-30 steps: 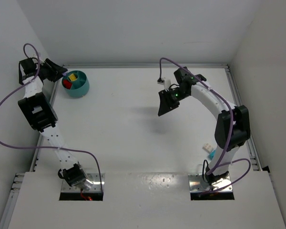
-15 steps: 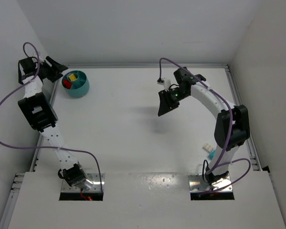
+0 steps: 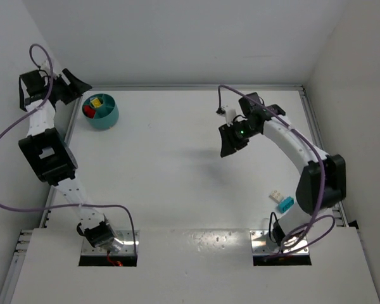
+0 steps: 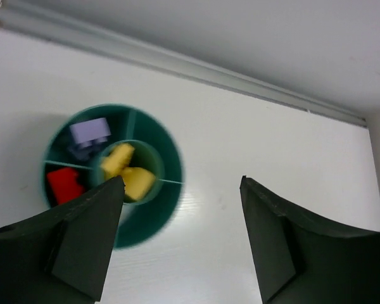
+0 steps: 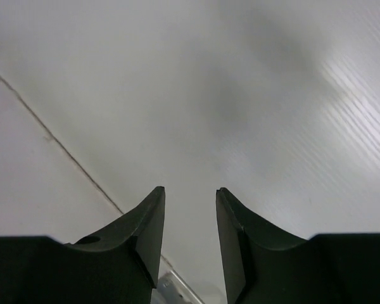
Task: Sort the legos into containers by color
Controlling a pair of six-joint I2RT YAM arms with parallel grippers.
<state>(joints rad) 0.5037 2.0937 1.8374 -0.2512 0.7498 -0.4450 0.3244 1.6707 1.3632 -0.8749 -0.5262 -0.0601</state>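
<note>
The left fingers [image 3: 75,87] hang spread and empty near the round teal divided plastic bowl [image 3: 107,119] in the tabletop's far-left corner. The right fingers [image 3: 227,145] are slightly parted and hold nothing. Next step is probably fetching the small cyan plastic brick [image 3: 285,204] by the right edge.

Smooth plastic bowl [image 4: 170,170]; plastic legos [image 4: 130,177]; table [image 4: 272,158] smooth, faintly glossy.

We've got the bowl [image 3: 102,118] in the far-left corner of the surface [image 3: 177,183], with the left fingers [image 3: 75,87] just behind and left of it. In the bowl, two legos [image 4: 138,182] sit in the centre compartment, and two adjoining outer compartments hold one lego [image 4: 90,133] and another lego [image 4: 64,183]. The right fingers [image 3: 229,143] hang over the surface right of centre, and two loose legos [image 3: 280,200] lie side by side near-right, beside the right arm [image 3: 316,183].
</note>
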